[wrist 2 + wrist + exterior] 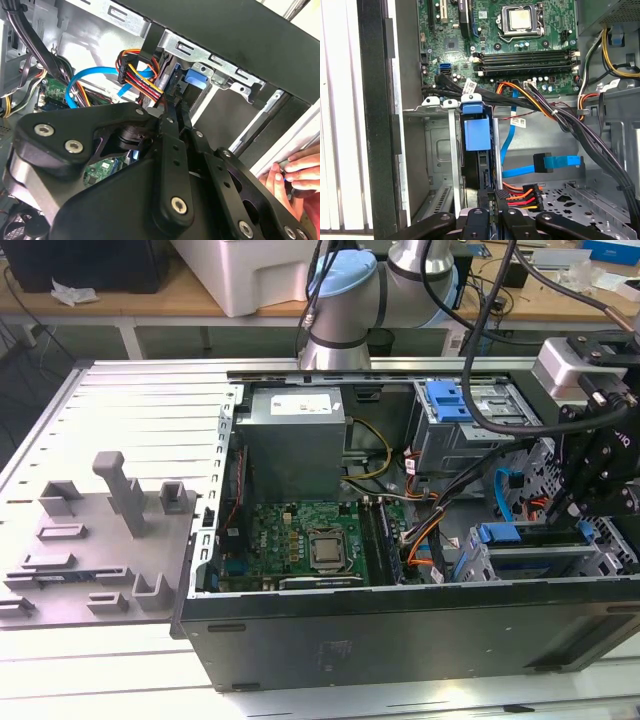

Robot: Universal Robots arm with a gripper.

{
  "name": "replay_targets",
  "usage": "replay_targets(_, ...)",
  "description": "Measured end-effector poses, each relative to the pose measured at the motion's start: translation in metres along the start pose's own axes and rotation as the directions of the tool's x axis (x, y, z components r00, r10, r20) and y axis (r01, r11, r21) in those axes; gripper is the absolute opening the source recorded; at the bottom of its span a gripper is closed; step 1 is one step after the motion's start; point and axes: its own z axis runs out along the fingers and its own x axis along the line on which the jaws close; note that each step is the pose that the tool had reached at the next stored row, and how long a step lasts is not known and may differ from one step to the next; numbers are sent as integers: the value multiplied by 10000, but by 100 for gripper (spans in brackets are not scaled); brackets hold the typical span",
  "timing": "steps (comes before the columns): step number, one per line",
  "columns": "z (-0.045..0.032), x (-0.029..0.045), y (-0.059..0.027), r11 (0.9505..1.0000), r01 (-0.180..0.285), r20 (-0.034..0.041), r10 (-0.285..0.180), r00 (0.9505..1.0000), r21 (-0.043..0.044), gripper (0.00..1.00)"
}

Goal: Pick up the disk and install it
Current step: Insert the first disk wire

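The disk [500, 534] sits edge-up in a slot of the grey drive cage [470, 565], at the near corner of the open computer case on the exterior view's right. Its blue carrier tab [476, 132] tops the dark disk edge [481, 170] in the first wrist view. That tab [195, 77] also appears in the second wrist view. My gripper [577, 523] reaches down to the disk's other end. It looks shut [492, 198], fingertips together [172, 102] against that end, holding nothing.
Blue data cables [560, 162] and a red-orange power plug [520, 195] hang close beside the gripper. The motherboard [320, 535] fills the case's middle, and the power supply [295, 440] sits behind it. A person's hand [295, 172] rests outside the case wall. Grey fixtures [120, 500] stand on the table.
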Motion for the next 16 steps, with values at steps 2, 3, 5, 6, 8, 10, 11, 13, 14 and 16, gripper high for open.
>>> replay_targets(2,0,0,0,10000,6,-2,-6,10000,-1,16)
replay_targets(3,-1,0,0,10000,7,-3,-7,10000,-1,16)
replay_targets(5,0,0,-1,10000,8,-2,-8,10000,-1,16)
replay_targets(6,0,0,-1,10000,8,-2,-8,10000,-1,16)
replay_targets(8,0,0,-1,10000,12,-2,-12,10000,-1,16)
replay_targets(10,0,0,-1,10000,32,-3,-32,10000,-1,16)
replay_targets(11,0,0,-1,10000,61,-4,-61,10000,-1,16)
replay_targets(13,0,0,-1,9999,112,-5,-112,9999,0,16)
replay_targets(14,0,0,-1,9999,142,-5,-142,9999,1,16)
replay_targets(16,0,0,-1,9999,171,-5,-171,9999,0,16)
